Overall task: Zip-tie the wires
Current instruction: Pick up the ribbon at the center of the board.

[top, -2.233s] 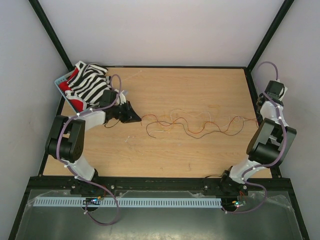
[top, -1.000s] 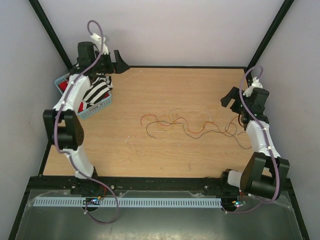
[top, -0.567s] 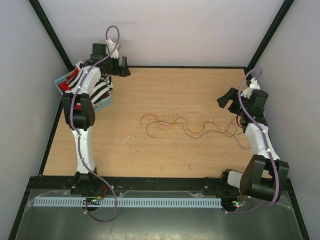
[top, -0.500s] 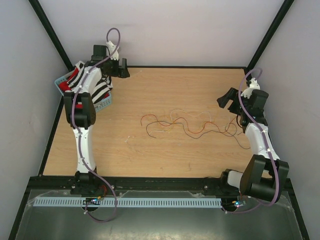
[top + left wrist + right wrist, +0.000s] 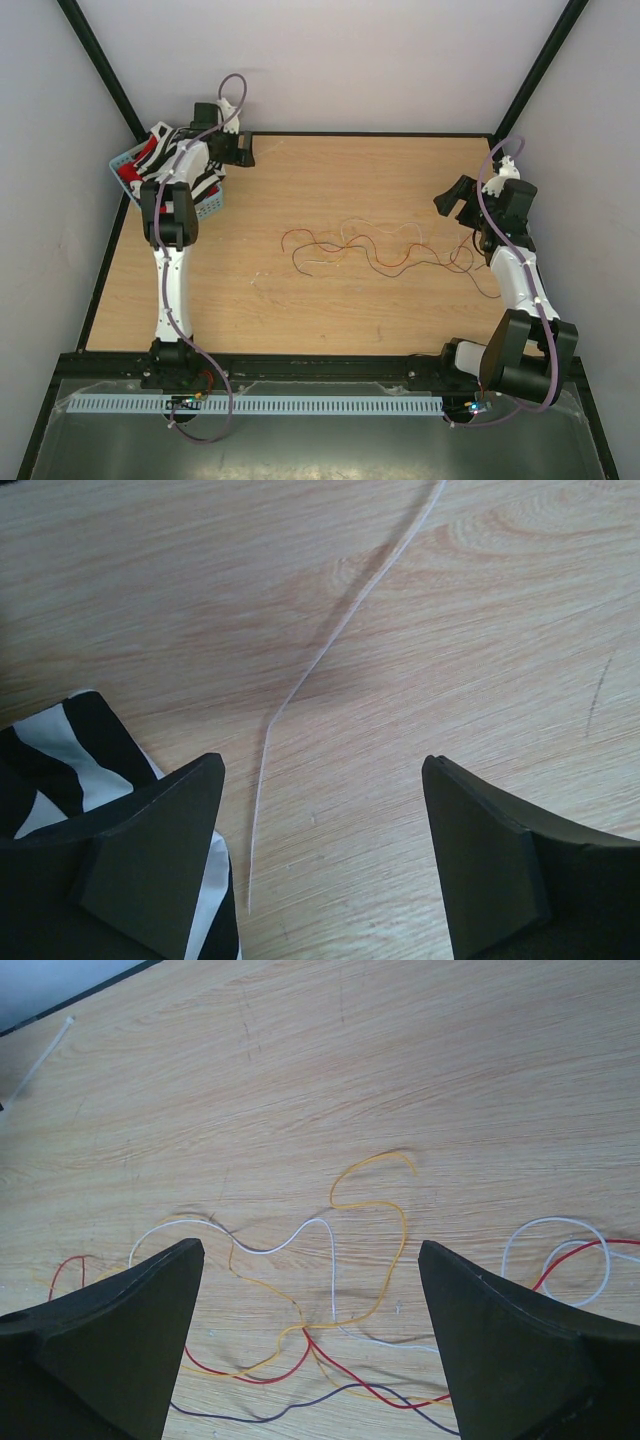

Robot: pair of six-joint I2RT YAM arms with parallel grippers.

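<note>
The wires (image 5: 380, 250) lie loose in curly red, yellow, white and dark strands mid-table. My right gripper (image 5: 452, 198) hovers above their right end, open and holding nothing. In the right wrist view the wires (image 5: 305, 1332) cross on the wood between and below the open right gripper (image 5: 310, 1260). The zip tie (image 5: 330, 650) is a thin whitish strip on the wood at the far left. Its near tip lies between the fingers of my open left gripper (image 5: 322, 780), close to the left finger (image 5: 150, 850). The zip tie (image 5: 40, 1060) also shows far off in the right wrist view.
A blue basket (image 5: 195, 208) with a zebra-striped cloth (image 5: 165, 150) and something red stands at the far left, right beside my left gripper (image 5: 243, 148). The striped cloth (image 5: 60, 750) reaches the left finger. Black frame posts edge the table.
My left arm has straightened and carried its gripper from near the left end of the wires out to the zip tie, jaws opening wide, then starting to close. The right gripper edged left, then held still.
</note>
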